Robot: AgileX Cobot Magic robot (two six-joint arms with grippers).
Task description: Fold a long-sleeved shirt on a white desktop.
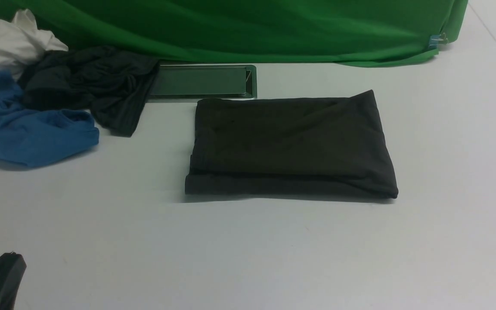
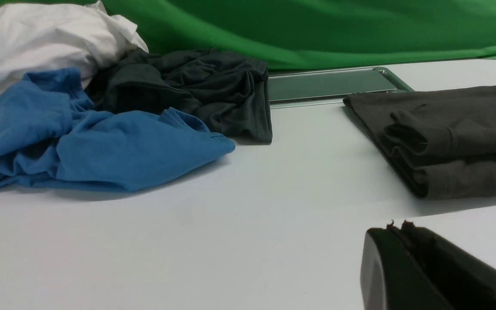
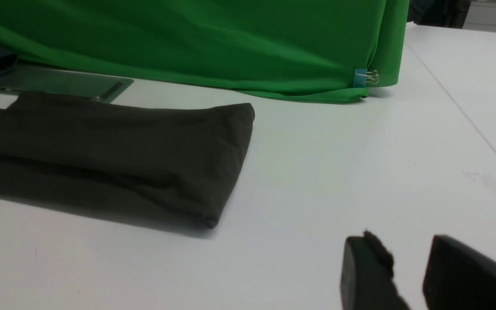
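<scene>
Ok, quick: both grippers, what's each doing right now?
Left gripper: shut, holding nothing.
Right gripper: open, holding nothing.

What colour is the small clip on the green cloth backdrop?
Blue small clip with silver wire handles; the right wrist view shows it best.

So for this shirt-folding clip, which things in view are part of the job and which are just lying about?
Part of the job:
- long-sleeved shirt, folded into a rectangle
- white desktop under it
- left gripper, shut, empty
- right gripper, jaws apart, empty

Just lying about:
- blue garment
- charcoal-black garment
- white cloth
- metal tray
- green backdrop
</scene>
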